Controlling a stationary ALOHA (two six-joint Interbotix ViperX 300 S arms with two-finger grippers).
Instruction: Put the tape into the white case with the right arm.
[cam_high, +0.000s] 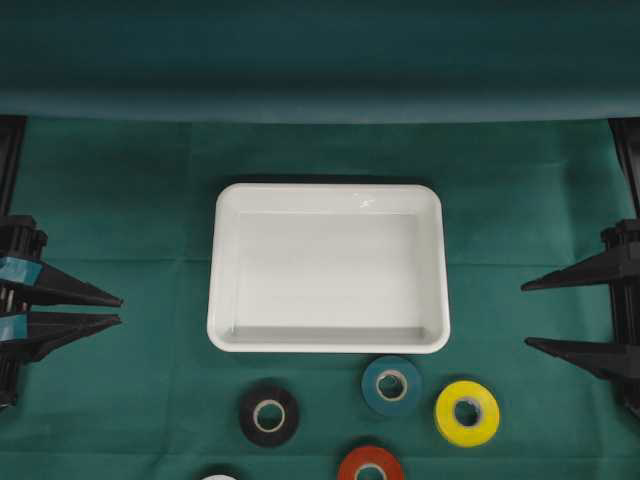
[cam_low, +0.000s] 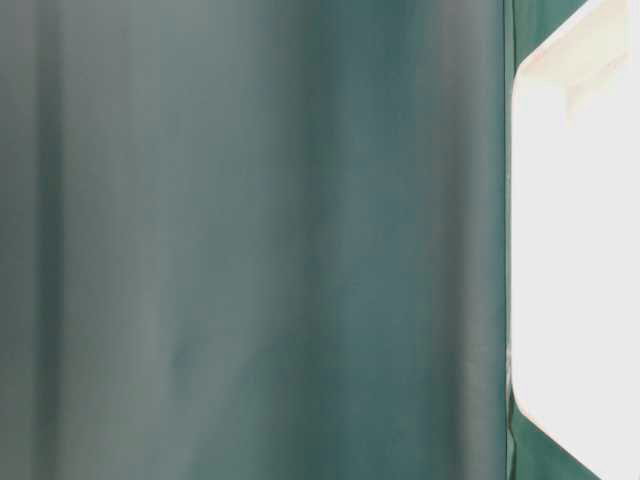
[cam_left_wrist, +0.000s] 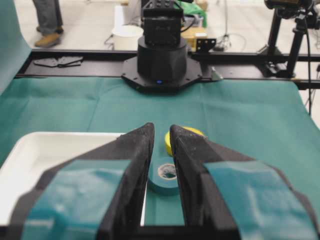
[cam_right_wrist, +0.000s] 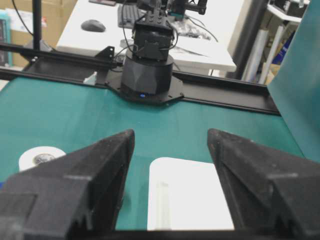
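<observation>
The white case (cam_high: 328, 267) lies empty in the middle of the green cloth. In front of it lie several tape rolls: black (cam_high: 269, 414), teal (cam_high: 391, 385), yellow (cam_high: 467, 412), red (cam_high: 370, 465), and a white one (cam_high: 218, 477) cut off by the frame edge. My all-black right gripper (cam_high: 524, 315) hovers at the right edge, open and empty, pointing toward the case (cam_right_wrist: 187, 195). My left gripper (cam_high: 120, 310), the one with light-blue bands, sits at the left edge with its jaws nearly together and empty. The teal roll (cam_left_wrist: 166, 176) shows through the slit.
The green cloth rises as a backdrop behind the case. The opposite arm's base (cam_left_wrist: 161, 55) stands at the table's far edge in each wrist view. The white roll (cam_right_wrist: 41, 156) lies left of my right fingers. The table-level view shows only blurred cloth and a white edge (cam_low: 575, 250).
</observation>
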